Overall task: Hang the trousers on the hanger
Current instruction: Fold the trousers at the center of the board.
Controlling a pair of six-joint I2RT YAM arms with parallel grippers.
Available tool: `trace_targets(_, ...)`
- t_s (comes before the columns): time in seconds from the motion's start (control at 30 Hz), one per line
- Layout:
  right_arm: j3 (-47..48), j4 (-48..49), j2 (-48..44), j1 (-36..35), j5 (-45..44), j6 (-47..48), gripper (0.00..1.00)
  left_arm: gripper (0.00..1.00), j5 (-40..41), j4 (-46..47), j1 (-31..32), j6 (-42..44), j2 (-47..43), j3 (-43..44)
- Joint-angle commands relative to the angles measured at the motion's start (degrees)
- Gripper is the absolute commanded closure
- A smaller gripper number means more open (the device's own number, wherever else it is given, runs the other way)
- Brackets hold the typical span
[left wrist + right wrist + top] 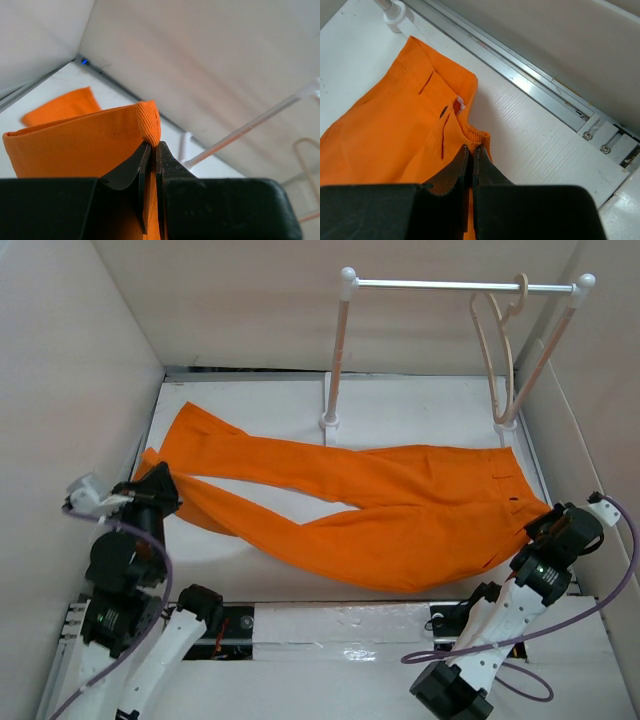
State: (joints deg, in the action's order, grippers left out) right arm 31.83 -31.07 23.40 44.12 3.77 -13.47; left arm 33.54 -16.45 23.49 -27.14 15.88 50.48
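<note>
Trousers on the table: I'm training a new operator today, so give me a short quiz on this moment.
1. True or false: the hanger is threaded through the trousers.
2. The left gripper is shut on: A) a leg end, B) the waistband, C) nothing?
3. Fill in: the right gripper pinches the trousers' ____ edge.
Key: 1 false, it hangs on the rack rod; 2 A; 3 waist.

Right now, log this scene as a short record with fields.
trousers: lying on the table, waist to the right
left gripper: shut on a leg hem
right gripper: shut on the waistband edge
hanger: hooked on the rack rod, nothing on it
task: trousers not yet on the hanger
</note>
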Motion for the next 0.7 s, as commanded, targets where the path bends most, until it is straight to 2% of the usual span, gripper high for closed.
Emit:
trace_targets(0.0,-0.5,9.1,2.0,-0.3,3.3,0.3,1.0,1.0,2.1,2.0,-3.1,-3.3,13.1,1.9)
trace_targets(0.17,0.2,17.0,10.7,-0.3,9.6,-3.1,1.0,1.0,0.4,2.6,-17.5,-7.6,30.1,5.4)
trace_targets(0.23,0.7,20.9,13.6,-0.3,12.1,-4.9,1.0,1.0,-0.8,4.1,-21.8,-10.4,33.6,6.1)
trace_targets(0.27,1.2,21.7,16.4,-0.3,12.7,-5.2,1.0,1.0,-2.4,4.3,-27.1,-11.4,37.0,6.6)
trace_targets(0.33,3.8,22.7,19.0,-0.3,12.8,-5.2,1.0,1.0,-3.9,2.9,-31.7,-13.1,40.9,9.2)
trace_targets(0.43,6.6,24.6,22.9,-0.3,12.3,-5.8,1.0,1.0,-1.4,1.2,-36.3,-14.9,49.1,13.4)
trace_targets(0.5,7.1,27.0,25.4,-0.3,12.0,-6.3,1.0,1.0,-6.2,0.4,-42.8,-15.4,54.1,15.9)
trace_targets(0.57,7.3,29.2,27.4,-0.3,12.0,-7.5,1.0,1.0,-7.2,-0.4,-45.3,-15.6,57.8,17.0)
trace_targets(0.67,8.9,32.2,31.5,-2.3,10.4,-8.1,1.0,1.0,-2.6,-0.3,-45.8,-12.6,62.1,19.7)
